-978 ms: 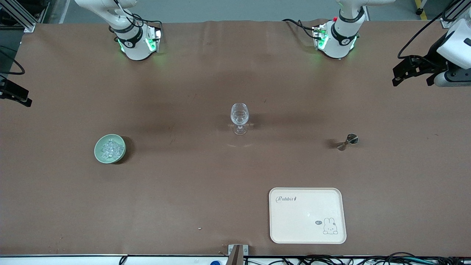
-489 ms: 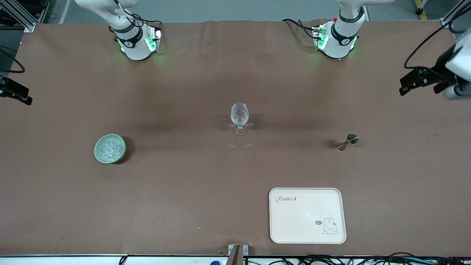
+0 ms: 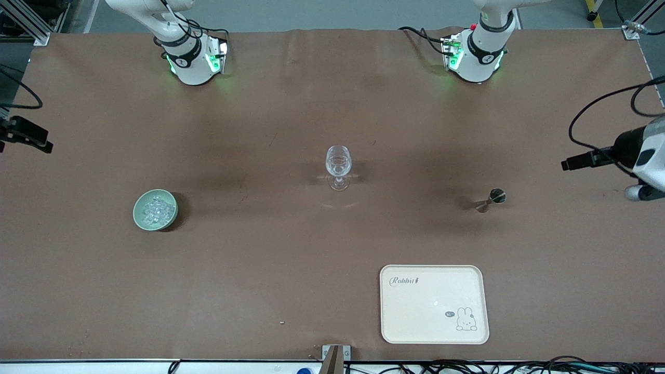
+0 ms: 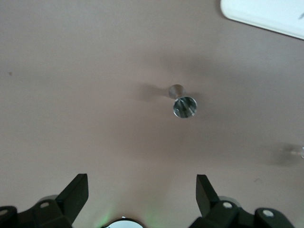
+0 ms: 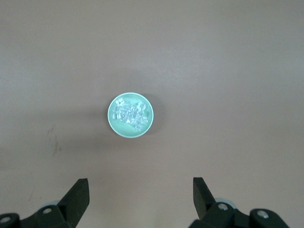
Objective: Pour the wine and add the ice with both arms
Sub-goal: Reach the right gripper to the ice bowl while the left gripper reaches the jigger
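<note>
Front view: wine glass [image 3: 338,166] mid-table, tray [image 3: 434,304] nearer the camera. Left gripper [image 4: 141,197] spread wide above the jigger [image 4: 184,105]. Right gripper [image 5: 141,197] gapes over the ice [image 5: 130,114] bowl [image 5: 112,121].

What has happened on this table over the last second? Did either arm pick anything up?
Nothing was picked up. The left gripper has swung down that edge of the front view, nearer the metal jigger, fingers open and empty. The right gripper barely shifted at the table's other end; it is open and looks down at the green bowl of ice. The wine glass, jigger, bowl and tray stayed put.
</note>
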You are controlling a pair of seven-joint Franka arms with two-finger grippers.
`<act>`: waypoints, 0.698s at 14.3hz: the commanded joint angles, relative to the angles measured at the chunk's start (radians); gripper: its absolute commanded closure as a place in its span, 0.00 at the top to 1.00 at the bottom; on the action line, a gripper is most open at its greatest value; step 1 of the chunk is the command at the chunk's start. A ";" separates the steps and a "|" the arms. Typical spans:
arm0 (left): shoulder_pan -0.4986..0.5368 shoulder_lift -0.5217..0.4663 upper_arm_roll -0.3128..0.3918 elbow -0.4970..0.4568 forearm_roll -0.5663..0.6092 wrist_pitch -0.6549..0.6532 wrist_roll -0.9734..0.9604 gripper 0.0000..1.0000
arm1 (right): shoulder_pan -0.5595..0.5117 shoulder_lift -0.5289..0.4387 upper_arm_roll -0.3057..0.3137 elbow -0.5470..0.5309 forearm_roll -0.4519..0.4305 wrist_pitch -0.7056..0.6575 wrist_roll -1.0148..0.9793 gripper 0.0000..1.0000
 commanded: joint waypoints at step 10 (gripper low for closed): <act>0.113 0.304 -0.005 0.139 -0.156 -0.006 -0.410 1.00 | -0.024 0.163 0.002 -0.292 0.052 0.471 -0.010 0.96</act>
